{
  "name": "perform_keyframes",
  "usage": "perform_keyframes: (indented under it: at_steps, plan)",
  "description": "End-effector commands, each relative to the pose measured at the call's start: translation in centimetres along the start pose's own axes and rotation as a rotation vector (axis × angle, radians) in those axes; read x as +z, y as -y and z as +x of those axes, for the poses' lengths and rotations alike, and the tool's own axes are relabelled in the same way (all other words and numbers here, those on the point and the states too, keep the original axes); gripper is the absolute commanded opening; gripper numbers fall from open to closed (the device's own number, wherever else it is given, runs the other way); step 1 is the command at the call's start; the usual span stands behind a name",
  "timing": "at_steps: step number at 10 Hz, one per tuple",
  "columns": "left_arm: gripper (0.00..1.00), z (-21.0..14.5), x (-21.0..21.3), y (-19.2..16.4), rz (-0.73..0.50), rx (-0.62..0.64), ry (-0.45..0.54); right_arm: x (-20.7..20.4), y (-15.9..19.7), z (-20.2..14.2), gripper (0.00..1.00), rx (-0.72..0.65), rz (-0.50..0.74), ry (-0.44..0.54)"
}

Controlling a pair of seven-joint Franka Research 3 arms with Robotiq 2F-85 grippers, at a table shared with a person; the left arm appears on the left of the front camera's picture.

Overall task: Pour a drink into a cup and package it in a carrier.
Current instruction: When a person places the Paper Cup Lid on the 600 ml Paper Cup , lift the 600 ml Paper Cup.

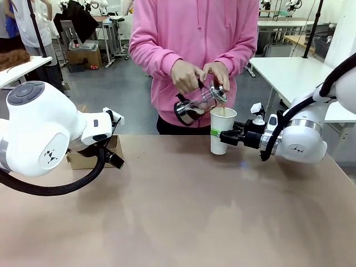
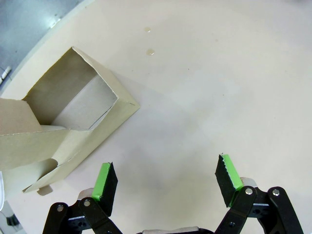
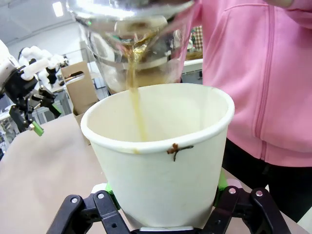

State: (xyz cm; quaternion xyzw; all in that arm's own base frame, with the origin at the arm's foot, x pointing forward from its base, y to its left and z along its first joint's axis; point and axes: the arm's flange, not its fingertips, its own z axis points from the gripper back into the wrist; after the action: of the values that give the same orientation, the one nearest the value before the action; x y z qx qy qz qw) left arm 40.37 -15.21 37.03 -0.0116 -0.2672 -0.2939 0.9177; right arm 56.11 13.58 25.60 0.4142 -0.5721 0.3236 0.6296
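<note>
Our R gripper clamps the upright cup at far edge of table; carrier lies well left, by L gripper, jaws apart.

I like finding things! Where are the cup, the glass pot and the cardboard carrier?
cup (image 1: 223, 120): front view, its white upper wall.
glass pot (image 1: 194, 108): front view, its clear body.
cardboard carrier (image 2: 48, 146): left wrist view, its outer side.
</note>
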Motion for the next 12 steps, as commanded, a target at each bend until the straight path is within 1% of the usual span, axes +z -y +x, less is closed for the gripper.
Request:
perform_keyframes:
  at_steps: [1,12]
  plan:
    - [1.00,-0.01,0.03,0.00,-0.002,0.001,0.001,-0.13,-0.40,0.46,0.80,-0.005,-0.007,0.012]
    - [1.00,-0.01,0.03,0.00,-0.002,0.001,0.001,-0.13,-0.40,0.46,0.80,-0.005,-0.007,0.012]
